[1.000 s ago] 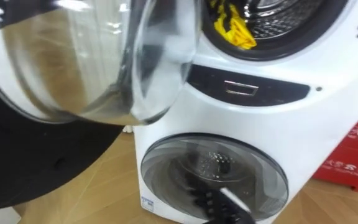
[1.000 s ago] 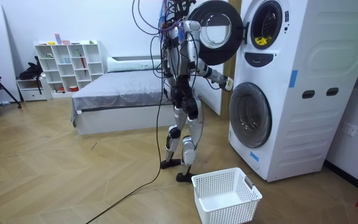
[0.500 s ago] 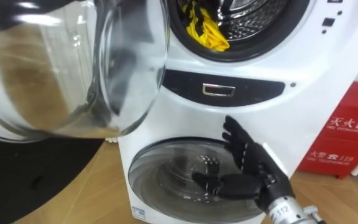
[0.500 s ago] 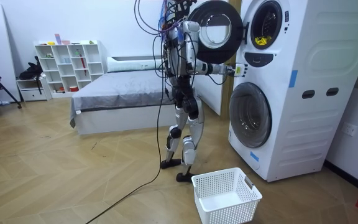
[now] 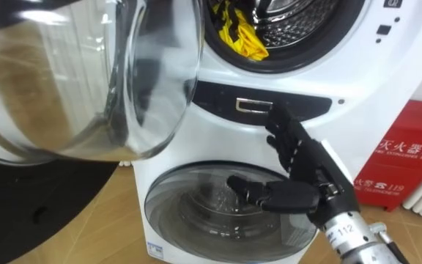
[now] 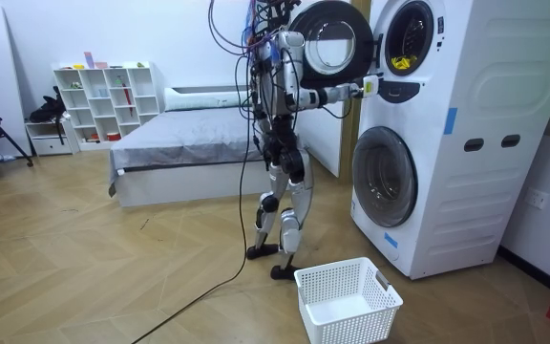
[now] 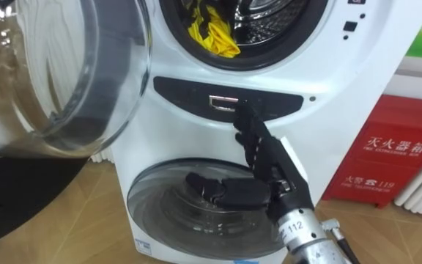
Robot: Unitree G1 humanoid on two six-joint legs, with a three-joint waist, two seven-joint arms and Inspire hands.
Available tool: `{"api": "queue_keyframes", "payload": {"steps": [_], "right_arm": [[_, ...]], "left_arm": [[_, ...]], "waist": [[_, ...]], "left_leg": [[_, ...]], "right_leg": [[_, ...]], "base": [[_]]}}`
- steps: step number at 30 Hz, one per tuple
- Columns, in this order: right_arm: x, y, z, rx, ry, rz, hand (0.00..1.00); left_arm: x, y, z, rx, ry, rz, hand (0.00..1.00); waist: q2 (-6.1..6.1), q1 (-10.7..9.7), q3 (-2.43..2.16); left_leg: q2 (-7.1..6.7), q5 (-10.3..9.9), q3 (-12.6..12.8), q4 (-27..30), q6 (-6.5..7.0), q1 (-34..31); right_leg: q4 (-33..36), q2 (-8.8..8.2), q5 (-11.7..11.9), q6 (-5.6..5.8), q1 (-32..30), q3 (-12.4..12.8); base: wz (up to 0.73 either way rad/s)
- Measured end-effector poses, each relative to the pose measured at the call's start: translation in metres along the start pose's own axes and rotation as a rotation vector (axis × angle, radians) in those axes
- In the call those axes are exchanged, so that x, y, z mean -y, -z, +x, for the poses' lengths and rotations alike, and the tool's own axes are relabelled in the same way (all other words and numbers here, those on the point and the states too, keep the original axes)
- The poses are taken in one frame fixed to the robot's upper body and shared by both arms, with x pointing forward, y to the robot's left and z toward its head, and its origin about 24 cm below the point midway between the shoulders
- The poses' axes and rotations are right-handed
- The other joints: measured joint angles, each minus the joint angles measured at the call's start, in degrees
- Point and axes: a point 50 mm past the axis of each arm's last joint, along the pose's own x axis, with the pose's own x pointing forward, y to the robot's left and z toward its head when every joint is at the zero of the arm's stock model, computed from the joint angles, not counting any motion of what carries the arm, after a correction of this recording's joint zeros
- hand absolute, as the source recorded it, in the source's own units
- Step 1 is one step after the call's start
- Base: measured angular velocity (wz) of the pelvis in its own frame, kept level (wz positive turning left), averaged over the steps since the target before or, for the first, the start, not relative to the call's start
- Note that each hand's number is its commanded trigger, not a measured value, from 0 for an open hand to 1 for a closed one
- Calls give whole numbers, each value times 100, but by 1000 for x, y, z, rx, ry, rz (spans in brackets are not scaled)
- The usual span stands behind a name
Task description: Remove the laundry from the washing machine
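My right hand (image 5: 310, 174) hovers in front of the washing machine (image 5: 387, 81), fingers (image 5: 283, 130) straight and apart, holding nothing. Yellow clothes (image 5: 239, 35) lie at the upper drum's (image 5: 299, 26) lower left edge, with the glass door (image 5: 86, 81) open at left.

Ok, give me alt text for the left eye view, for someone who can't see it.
The robot's open right hand hovers before a white washing machine, fingertips just below the open upper drum, where a yellow garment lies. The round glass door hangs open at left.
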Motion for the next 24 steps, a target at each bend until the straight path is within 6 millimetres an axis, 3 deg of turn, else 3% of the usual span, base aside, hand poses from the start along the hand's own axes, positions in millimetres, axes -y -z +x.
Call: {"api": "queue_keyframes", "payload": {"steps": [3,5,8,10,13,15,16,17,19,20,21,22,24], "right_arm": [[-1,-9,8,42,-16,-17,0],[1,-13,11,60,-12,-21,0],[0,-15,13,69,-5,-4,0],[1,-14,15,69,9,-6,0],[6,-10,16,53,47,-4,0],[7,-10,17,51,58,-4,0],[8,-11,17,54,57,-7,0],[7,-10,17,54,59,-4,0],[6,-12,19,62,55,-3,0],[6,-13,20,67,52,-4,0],[5,-14,20,69,49,-4,0],[4,-15,22,77,38,-5,0],[4,-19,20,104,39,-8,0]], "left_arm": [[0,3,0,-11,1,2,0],[-1,4,0,-16,0,6,0],[-4,13,-2,-47,-1,17,0],[-1,22,-4,-81,8,47,0],[2,24,-5,-97,20,55,0],[2,24,-5,-102,20,56,0],[2,26,-5,-106,19,56,0],[0,26,-5,-106,16,58,0],[1,26,-5,-106,22,60,0],[2,26,-5,-106,37,58,0],[3,25,-5,-102,43,56,0],[3,24,-5,-94,53,54,0],[5,27,-6,-101,76,50,0]], "waist": [[6,23,1],[8,15,5],[10,33,10],[82,59,51],[41,49,71],[10,67,72],[35,133,33],[-32,176,33],[-59,173,-24],[-82,170,-29],[-97,175,-33],[-156,180,-70],[-95,56,4]], "left_leg": [[25,-35,56,152,-8,-33],[91,-201,62,690,-49,-221],[249,-317,74,1941,-106,-605],[424,-252,72,2983,-77,-978],[266,-299,53,2864,-75,-1650],[137,-186,69,2347,-65,-2088],[109,73,64,1788,-47,-2272],[73,518,65,1328,-6,-2351],[77,1048,57,957,12,-2324],[30,1210,71,875,140,-2268],[1,1211,77,884,178,-2251],[-32,1208,140,991,195,-2234],[-1,1029,181,1318,211,-2262]], "right_leg": [[51,43,-35,-31,1,43],[190,49,-160,-59,2,38],[411,43,-368,-158,77,94],[552,117,-517,-275,217,219],[752,92,-735,-390,198,282],[792,67,-830,-405,193,277],[792,73,-871,-410,218,276],[780,58,-910,-360,304,360],[701,69,-962,-324,436,421],[672,54,-989,-285,476,472],[660,36,-1003,-262,500,513],[588,-18,-1003,-227,524,549],[558,-42,-968,-163,666,630]], "base": [[-5],[0],[-13],[-23],[-16],[-25],[-30],[-33],[-14],[-5],[-9],[-13],[-21]]}}
